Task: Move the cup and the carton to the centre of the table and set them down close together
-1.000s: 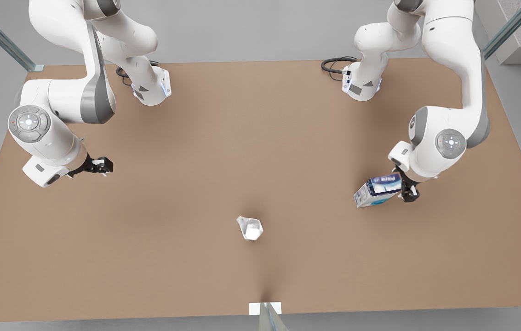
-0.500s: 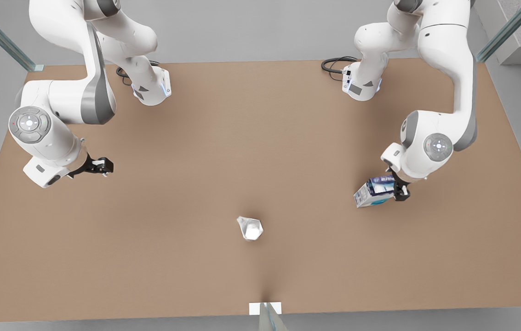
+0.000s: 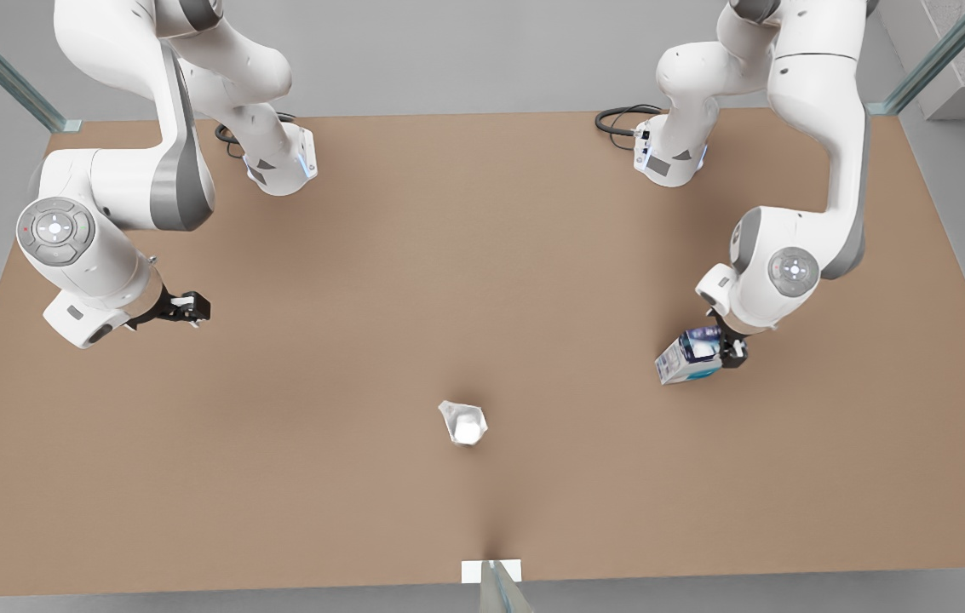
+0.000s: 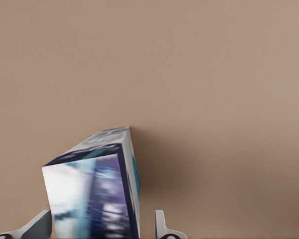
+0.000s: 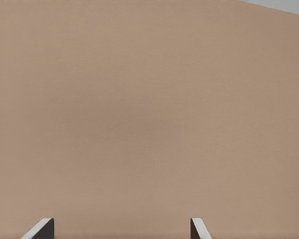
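The left gripper (image 3: 725, 347) is straddling the carton (image 3: 686, 358) with jaws spread, right of the cup (image 3: 465, 422); the right gripper (image 3: 189, 308), waiting left of the cup, is gaping wide.

A black cable (image 3: 618, 117) loops at the table's far edge, and a small white tab (image 3: 491, 570) marks its near edge.

one cup (image 3: 465, 422), one carton (image 3: 685, 358), one table (image 3: 482, 255), two arms, each with one gripper.
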Robot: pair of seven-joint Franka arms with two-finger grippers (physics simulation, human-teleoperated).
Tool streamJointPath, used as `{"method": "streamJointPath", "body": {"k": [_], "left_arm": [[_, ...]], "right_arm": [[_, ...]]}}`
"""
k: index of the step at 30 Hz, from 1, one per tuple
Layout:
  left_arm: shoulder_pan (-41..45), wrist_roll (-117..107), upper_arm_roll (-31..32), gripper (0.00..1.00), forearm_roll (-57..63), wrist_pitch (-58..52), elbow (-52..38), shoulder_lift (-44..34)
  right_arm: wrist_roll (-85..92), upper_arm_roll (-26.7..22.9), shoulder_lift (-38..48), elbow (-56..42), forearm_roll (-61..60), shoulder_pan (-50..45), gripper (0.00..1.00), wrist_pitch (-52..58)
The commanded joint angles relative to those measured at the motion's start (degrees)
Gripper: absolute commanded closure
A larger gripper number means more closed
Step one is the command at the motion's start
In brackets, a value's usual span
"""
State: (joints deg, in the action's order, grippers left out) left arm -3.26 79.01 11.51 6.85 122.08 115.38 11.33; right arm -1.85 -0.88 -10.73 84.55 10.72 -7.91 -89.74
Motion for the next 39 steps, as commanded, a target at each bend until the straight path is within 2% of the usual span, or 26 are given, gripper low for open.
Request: {"method": "streamJointPath", "body": {"k": [1,6,7,8,9,18,21,25,27,32,35,39], "left_arm": [[-0.08,0.00,0.00,0.00,0.00,0.09,0.29,0.00],[0.09,-0.18,-0.08,0.04,0.27,3.69,2.92,0.44],[0.18,-0.18,-0.09,0.16,0.44,3.69,2.92,0.36],[0.18,-0.18,-0.09,0.37,0.80,3.69,2.92,0.36],[0.18,-0.18,0.00,0.44,0.80,3.69,2.92,0.36],[0.44,-0.35,0.00,0.42,0.80,3.08,2.75,0.09],[1.59,-1.49,0.35,0.42,0.71,-2.72,-0.41,-2.72],[11.34,-12.56,1.32,0.40,-0.26,-18.80,-12.72,-4.30],[17.05,-17.31,1.58,0.40,-1.67,-18.46,-13.95,-3.34],[31.29,-29.44,1.50,0.39,-6.94,-14.76,-21.25,5.72],[35.95,-34.19,1.41,0.39,-7.99,-11.86,-24.24,10.20],[36.57,-34.45,0.79,0.39,-7.73,-9.49,-26.26,13.63]], "right_arm": [[0.00,0.00,0.00,0.00,0.00,0.00,0.00,-0.09],[0.00,0.00,0.00,0.00,0.00,0.00,0.00,-0.09],[0.00,0.00,0.00,0.00,0.00,0.00,0.00,-0.09],[0.00,0.00,0.00,0.00,0.00,0.00,0.00,-0.09],[0.00,0.00,0.00,0.00,0.00,0.00,0.00,-0.18],[0.00,0.00,-0.08,0.00,0.00,0.00,0.00,-0.26],[0.00,0.00,-0.08,0.00,-0.09,0.00,0.00,-0.26],[0.00,0.00,-0.08,0.00,-0.09,0.00,0.00,-0.18],[0.00,0.00,-0.08,0.00,-0.09,0.00,0.00,-0.26],[0.00,0.00,-0.08,0.00,-0.18,0.00,0.00,-0.35],[0.00,0.00,-0.08,0.00,-0.18,0.00,0.00,-0.44],[0.00,0.00,-0.08,0.00,-0.18,0.00,0.00,-0.18]]}}
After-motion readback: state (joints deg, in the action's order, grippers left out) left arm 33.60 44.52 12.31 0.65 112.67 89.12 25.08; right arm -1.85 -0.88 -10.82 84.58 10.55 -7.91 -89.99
